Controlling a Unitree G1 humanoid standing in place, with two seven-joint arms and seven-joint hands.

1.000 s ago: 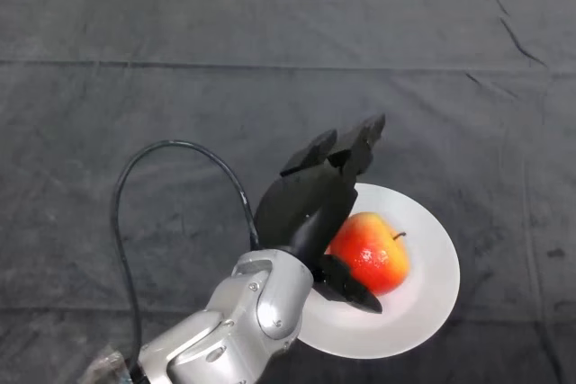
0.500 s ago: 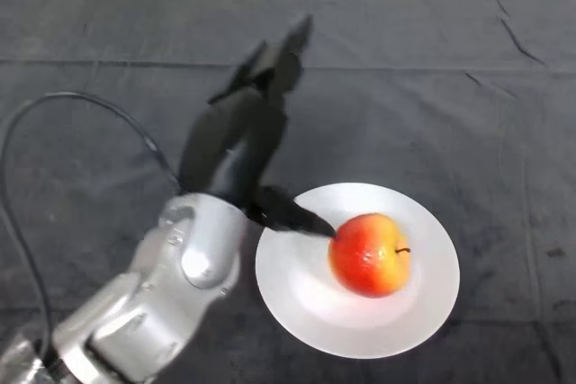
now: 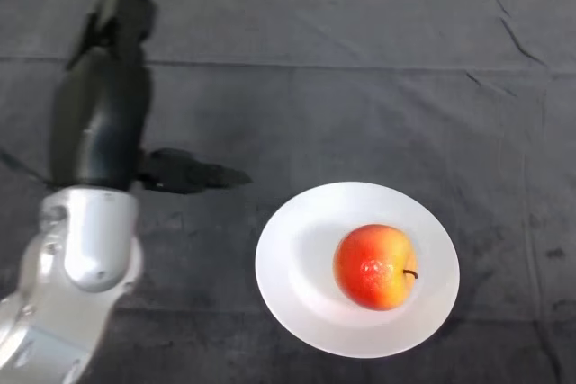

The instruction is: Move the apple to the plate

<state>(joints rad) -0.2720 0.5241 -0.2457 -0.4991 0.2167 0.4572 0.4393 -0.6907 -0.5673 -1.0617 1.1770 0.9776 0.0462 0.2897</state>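
Since prev frame the left hand [image 3: 103, 123] has swung away from the plate [image 3: 297, 249], up and toward the table's left edge; now well apart from plate & apple. Hand is black, on a silver-grey arm [image 3: 76, 267] entering from lower left corner. Fingers [image 3: 126, 6] stretched straight toward the far edge, thumb [image 3: 193, 173] sticking out sideways to the right, nothing held, so it's relaxed and spread. White plate sits right of centre, nearer the table's [image 3: 360, 69] front edge, on dark cloth. Red-yellow apple [image 3: 375, 267] rests on plate, a bit right of plate's middle, stem pointing right. Apple untouched by hand.
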